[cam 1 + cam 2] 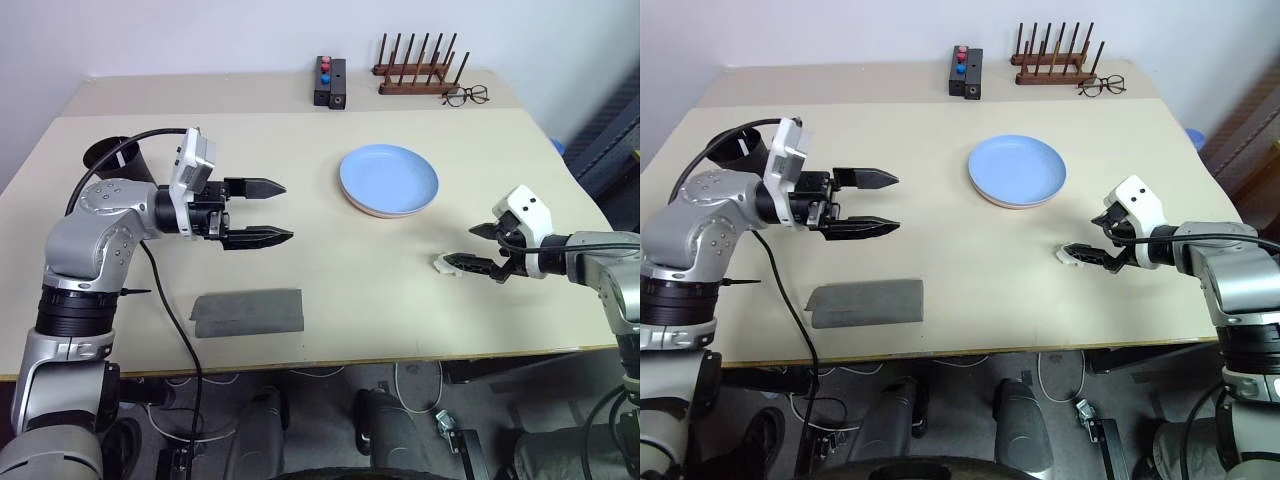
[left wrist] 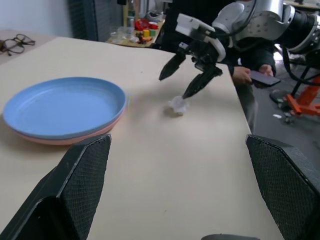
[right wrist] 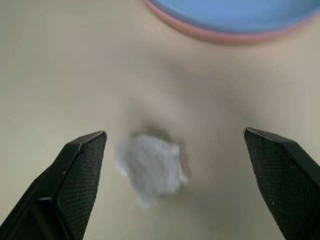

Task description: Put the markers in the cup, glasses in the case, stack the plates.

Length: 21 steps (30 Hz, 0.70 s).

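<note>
Plates: the light blue plate (image 1: 389, 180) sits on top of the salmon pink plate (image 2: 75, 139), whose rim shows beneath it, at centre-right of the desk (image 1: 300, 250); this step reads as done. Case: the grey case (image 1: 248, 312) lies folded shut near the front edge of the desk; the sunglasses are presumably inside it, though that cannot be confirmed. Cup: the black cup (image 1: 112, 156) stands at the left, behind the left arm; its contents cannot be made out. A thin dark stick (image 1: 133, 292) shows at the desk's left edge beside the left arm; whether it is a marker cannot be told. Left gripper (image 1: 262, 212) hovers above the desk, pointing toward the plates, jaws spread and holding nothing. Right gripper (image 1: 462, 248) is low over the right side of the desk, jaws spread and empty, with a small crumpled white scrap (image 3: 152, 167) lying on the desk between them. The thin-framed spectacles (image 1: 466, 96), the wooden peg rack (image 1: 418, 70) and a black box (image 1: 330, 82) with red and blue buttons stand at the far edge, apart from the work. Judgement: the task appears at or near its end. The next move calls for closing the right gripper on the small crumpled white scrap between its jaws.
</note>
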{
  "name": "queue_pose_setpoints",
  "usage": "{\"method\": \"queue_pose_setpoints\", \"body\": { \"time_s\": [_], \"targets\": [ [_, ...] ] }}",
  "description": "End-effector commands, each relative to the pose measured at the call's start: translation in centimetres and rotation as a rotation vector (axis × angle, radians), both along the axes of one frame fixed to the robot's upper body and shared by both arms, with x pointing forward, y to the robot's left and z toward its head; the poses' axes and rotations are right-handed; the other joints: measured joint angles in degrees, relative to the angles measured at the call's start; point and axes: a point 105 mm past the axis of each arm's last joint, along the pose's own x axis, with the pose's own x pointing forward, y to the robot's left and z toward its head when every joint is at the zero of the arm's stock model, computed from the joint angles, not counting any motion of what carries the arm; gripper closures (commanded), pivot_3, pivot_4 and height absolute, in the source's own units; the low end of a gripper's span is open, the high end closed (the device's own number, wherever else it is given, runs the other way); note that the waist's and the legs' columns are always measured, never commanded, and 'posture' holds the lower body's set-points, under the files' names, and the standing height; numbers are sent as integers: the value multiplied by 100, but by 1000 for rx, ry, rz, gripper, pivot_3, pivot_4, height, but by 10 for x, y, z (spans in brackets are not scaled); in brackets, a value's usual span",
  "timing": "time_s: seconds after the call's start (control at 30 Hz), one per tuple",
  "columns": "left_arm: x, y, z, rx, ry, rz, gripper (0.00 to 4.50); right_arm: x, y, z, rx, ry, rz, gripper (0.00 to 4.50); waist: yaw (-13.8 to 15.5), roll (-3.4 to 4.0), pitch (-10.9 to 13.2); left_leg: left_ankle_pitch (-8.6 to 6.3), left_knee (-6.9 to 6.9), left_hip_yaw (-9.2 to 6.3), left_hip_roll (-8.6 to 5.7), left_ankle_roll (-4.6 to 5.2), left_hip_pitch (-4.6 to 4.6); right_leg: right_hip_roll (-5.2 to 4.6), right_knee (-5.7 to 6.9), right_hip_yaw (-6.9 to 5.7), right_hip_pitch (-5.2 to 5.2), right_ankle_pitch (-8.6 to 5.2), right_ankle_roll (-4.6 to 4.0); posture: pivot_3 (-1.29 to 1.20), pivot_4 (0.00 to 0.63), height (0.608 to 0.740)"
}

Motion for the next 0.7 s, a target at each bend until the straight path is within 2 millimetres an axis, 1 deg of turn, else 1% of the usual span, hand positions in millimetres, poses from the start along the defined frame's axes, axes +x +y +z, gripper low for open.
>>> {"method": "queue_pose_setpoints", "body": {
  "time_s": [0.03, 0.1, 0.23, 0.33, 0.4, 0.43, 0.57, 0.63, 0.7],
  "targets": [
    [1, -1, 13, -5, -60, -7, 0, -5, 8, 3, -9, 6, 21, 38, 11, 0, 0, 0, 0, 0, 0, 0, 0, 0, 0, 0, 0, 0, 0, 0, 150, 740],
    [2, -1, 14, -4, -63, -5, 0, -7, 9, -6, -24, 28, 29, 38, 18, -1, 0, 0, -2, 0, 0, 0, 0, 0, -4, 0, 0, 0, 0, 0, 150, 740],
    [2, 1, 15, 1, -67, 2, 0, -8, 3, -28, -98, 61, 17, 38, 27, -1, 0, 0, -4, 1, -1, 1, -10, 0, -20, 0, 1, 1, 1, 0, 150, 740],
    [1, 3, 14, 5, -64, 11, 0, -8, 0, -36, -112, 76, 21, 884, 22, -1, -1, 0, -2, 2, -2, 1, -13, 0, -21, 0, 1, 1, 2, 0, 150, 740],
    [1, 5, 13, 7, -63, 18, 0, -4, -3, -36, -136, 55, 10, 1774, 20, -2, -1, 0, -3, 2, -1, 1, -12, 0, -20, 0, 1, 1, 2, 0, 150, 740],
    [1, 5, 13, 6, -63, 21, 0, -2, -3, -34, -128, 46, 12, 2363, 19, -2, -1, 0, -3, 2, -1, 1, -11, 0, -21, 0, 1, 1, 2, 0, 150, 740],
    [2, 6, 13, 3, -66, 29, 0, 6, 5, -19, -76, -6, 30, 4433, 20, -2, -1, 0, -1, 2, -1, 1, -11, 0, -21, 0, 1, 1, 3, 0, 150, 740],
    [3, 6, 13, 2, -67, 32, 0, 8, 14, -7, -25, -28, 57, 4480, 17, -2, -1, 0, -2, 2, -1, 1, -11, 0, -21, 0, 1, 1, 3, 0, 150, 740],
    [3, 6, 13, 0, -68, 34, 0, 9, 29, 12, 64, -62, 97, 4480, 14, -2, -1, 0, -4, 2, -1, 1, -11, 0, -21, 0, 1, 1, 3, 0, 150, 740]
  ]
}}
